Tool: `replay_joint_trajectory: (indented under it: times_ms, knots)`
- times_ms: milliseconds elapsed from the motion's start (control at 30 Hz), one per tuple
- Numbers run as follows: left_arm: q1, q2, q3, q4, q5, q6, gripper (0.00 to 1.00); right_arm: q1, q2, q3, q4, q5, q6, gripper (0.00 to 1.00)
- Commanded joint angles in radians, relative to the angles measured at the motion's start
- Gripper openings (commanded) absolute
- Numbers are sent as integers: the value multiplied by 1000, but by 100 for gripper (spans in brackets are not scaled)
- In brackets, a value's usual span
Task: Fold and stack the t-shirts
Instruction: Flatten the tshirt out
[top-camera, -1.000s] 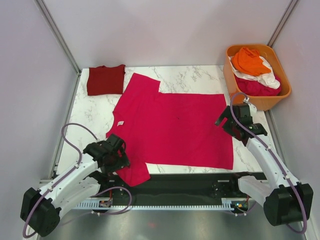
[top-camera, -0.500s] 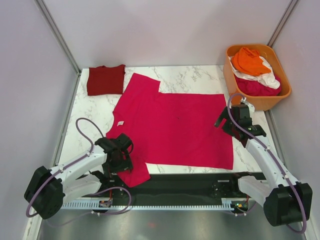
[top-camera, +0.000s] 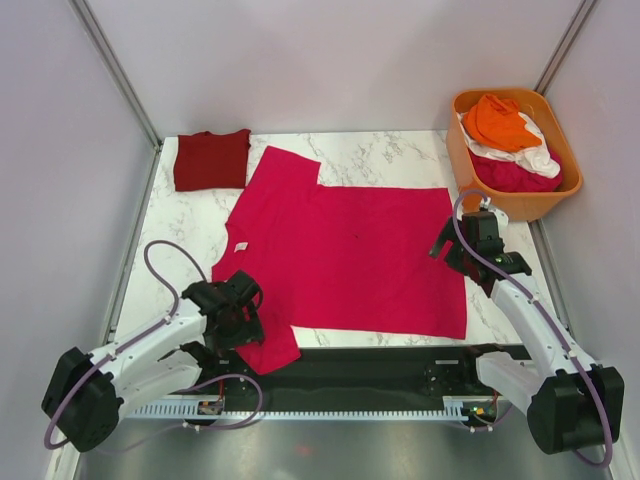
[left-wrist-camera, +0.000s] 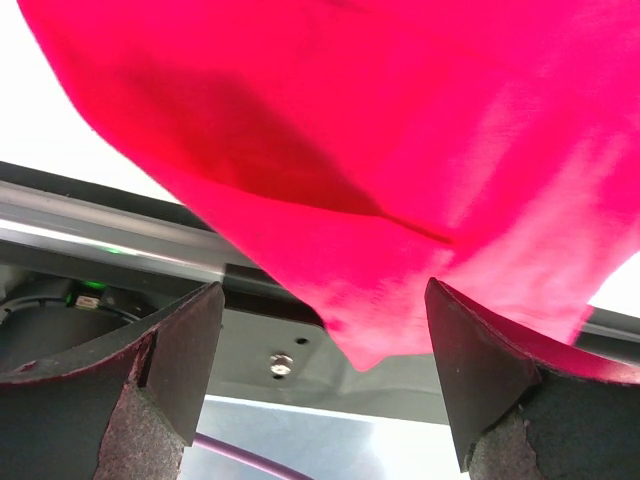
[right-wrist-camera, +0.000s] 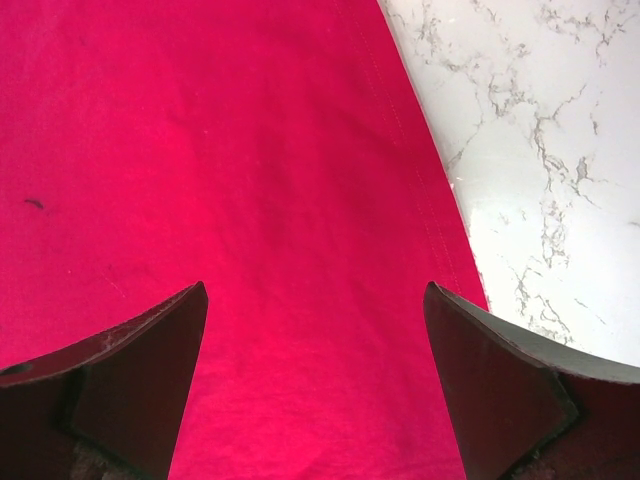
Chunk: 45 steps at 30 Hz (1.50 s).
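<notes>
Magenta t-shirt (top-camera: 345, 255) spread flat across marble table (top-camera: 185, 235), near-L sleeve draped over front edge. L gripper (top-camera: 240, 316) at that sleeve, jaws wide apart, nothing grasped. R gripper (top-camera: 452, 246) over shirt's R hem, likewise spread wide, empty. Maroon t-shirt (top-camera: 211, 158) folded, far-L corner. Orange t-shirt (top-camera: 497, 122) atop white t-shirt (top-camera: 538, 158) & pink t-shirt (top-camera: 515, 178) in orange tub (top-camera: 456, 150), far R.
</notes>
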Motion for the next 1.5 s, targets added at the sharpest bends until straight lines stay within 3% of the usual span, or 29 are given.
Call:
replay_joint_trajectory:
  times_ms: [0,567,767,900,1000,1233,1333,1467]
  knots:
    - [-4,-15,-48,-10,11,-27,89,-3,-4,-9,16,6,-5,98]
    - [-4,-149,-95,-10,11,-27,89,-3,-43,-20,-32,-20,2,97]
    - [-4,-184,-90,-10,11,-27,89,-3,-163,-77,-174,-76,180,98]
    - [-4,-227,-98,-10,11,-27,89,-3,-177,-106,-347,7,293,98]
    - [-3,-265,-108,-10,11,-27,89,-11,-203,-152,-381,21,384,98]
    - [-3,-295,-93,-10,11,-27,89,-28,-194,-153,-405,30,438,79]
    - [-1,-284,-72,-10,11,-27,89,-35,-99,-124,-415,32,426,83]
    - [0,-261,-41,-10,11,-27,89,-37,-37,-130,-452,-80,429,98]
